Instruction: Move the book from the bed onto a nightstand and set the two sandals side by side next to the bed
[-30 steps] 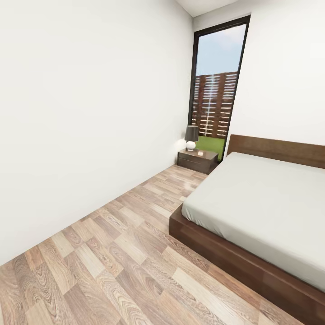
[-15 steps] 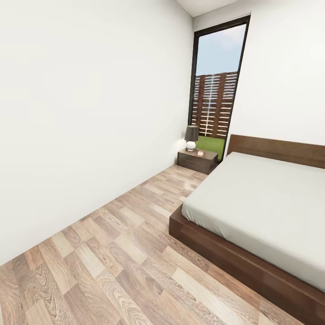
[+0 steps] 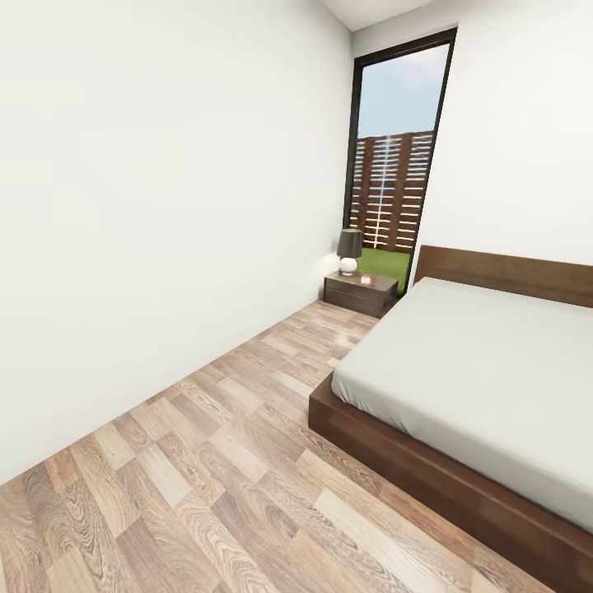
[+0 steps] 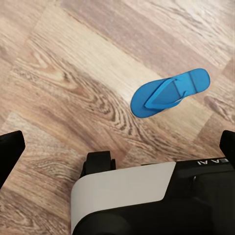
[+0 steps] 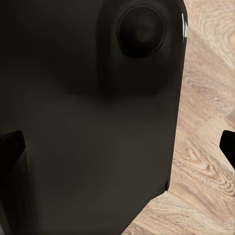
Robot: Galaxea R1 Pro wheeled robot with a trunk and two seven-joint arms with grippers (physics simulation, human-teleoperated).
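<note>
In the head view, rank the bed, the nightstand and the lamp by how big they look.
1. Bed, by far.
2. Nightstand.
3. Lamp, smallest.
The nightstand and lamp stand farther from the camera, which shrinks them in the picture.

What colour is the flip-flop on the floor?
Bright blue. The sandal shows best in the left wrist view, lying on the wood floor.

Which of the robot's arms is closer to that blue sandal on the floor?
Probably the left. Its wrist camera looks down on the sandal lying on the wood floor just beyond the robot's base. The right wrist camera faces a black part of the robot's body, with floor beside it.
</note>
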